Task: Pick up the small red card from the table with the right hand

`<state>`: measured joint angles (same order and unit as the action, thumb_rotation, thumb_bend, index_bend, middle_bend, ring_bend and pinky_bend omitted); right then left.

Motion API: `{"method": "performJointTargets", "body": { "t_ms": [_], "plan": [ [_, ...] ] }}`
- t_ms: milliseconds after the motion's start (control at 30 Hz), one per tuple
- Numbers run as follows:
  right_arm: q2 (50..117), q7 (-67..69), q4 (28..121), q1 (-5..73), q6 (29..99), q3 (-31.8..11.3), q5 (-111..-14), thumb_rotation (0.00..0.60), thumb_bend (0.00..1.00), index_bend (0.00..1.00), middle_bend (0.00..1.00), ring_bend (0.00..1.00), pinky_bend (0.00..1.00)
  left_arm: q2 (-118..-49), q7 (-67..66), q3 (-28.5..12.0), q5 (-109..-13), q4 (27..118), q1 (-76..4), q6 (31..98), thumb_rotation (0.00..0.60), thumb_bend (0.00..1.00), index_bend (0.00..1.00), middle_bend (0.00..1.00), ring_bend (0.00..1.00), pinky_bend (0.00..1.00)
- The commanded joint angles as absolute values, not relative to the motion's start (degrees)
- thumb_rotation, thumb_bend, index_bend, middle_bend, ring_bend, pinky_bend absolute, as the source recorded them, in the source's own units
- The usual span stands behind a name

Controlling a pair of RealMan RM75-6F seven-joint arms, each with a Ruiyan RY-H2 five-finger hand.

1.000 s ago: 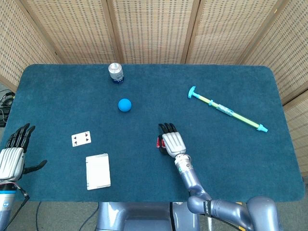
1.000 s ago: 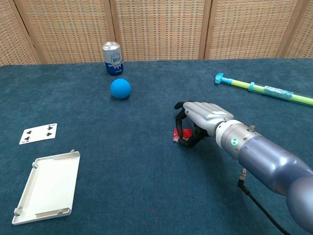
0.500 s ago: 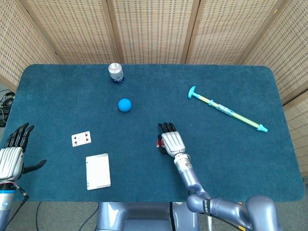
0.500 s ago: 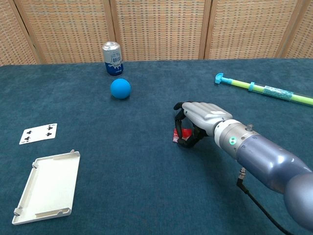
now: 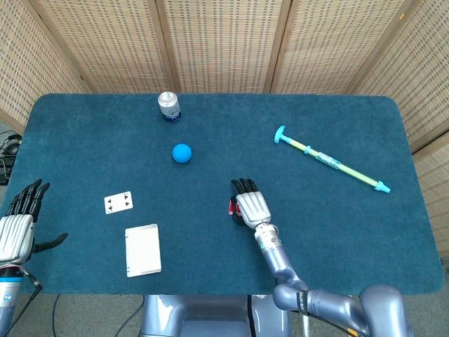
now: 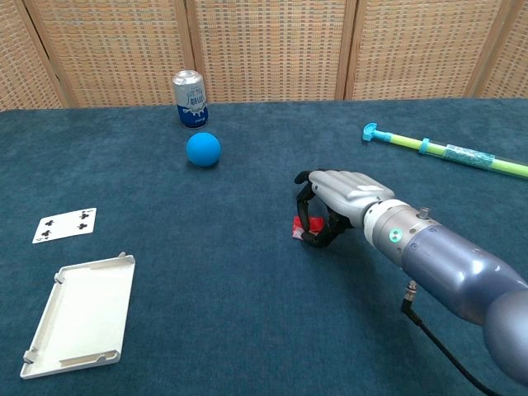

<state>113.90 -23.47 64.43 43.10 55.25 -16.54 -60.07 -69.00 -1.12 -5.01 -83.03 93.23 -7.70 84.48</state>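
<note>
The small red card [image 6: 299,228] lies low on the blue table cloth near the table's middle, mostly covered by my right hand [image 6: 338,202]. The dark fingers curl down around the card and the thumb closes against it from below, so only a red edge shows. In the head view the right hand [image 5: 251,207] hides all but a sliver of the red card [image 5: 231,206] at its left side. My left hand [image 5: 17,225] hovers off the table's left edge, fingers spread and holding nothing.
A soda can [image 6: 190,98] and a blue ball [image 6: 203,149] stand at the back left. A playing card [image 6: 65,224] and a white plastic lid [image 6: 80,313] lie at the front left. A green and blue toy pump [image 6: 445,151] lies at the right.
</note>
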Motion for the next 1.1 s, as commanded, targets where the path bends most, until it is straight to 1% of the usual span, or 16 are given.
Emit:
{"method": "performJointTargets", "body": {
  "t_ms": [33, 500, 1100],
  "plan": [
    [113.73, -23.67, 64.68, 43.21, 55.4, -16.65, -60.02, 0.6, 0.67, 0.67, 0.17, 0.0, 0.0, -68.98, -1.11, -5.03, -82.98, 93.22, -7.69, 84.48, 0.6, 0.15, 0.0, 0.0, 0.0, 0.08],
    [112.95, -25.27, 65.3, 44.46, 55.73, -17.74, -59.37, 0.6, 0.69, 0.66, 0.16, 0.0, 0.0, -68.88, -0.74, -5.25, -82.51, 93.07, -7.78, 84.2, 0.6, 0.15, 0.0, 0.0, 0.0, 0.08],
    [112.08, -27.13, 62.52, 49.14, 53.61, -21.94, -56.56, 0.6, 0.69, 0.66, 0.16, 0.0, 0.0, -69.07, -1.12, -5.51, -81.79, 92.81, -7.89, 83.93, 0.6, 0.15, 0.0, 0.0, 0.0, 0.08]
  ]
}}
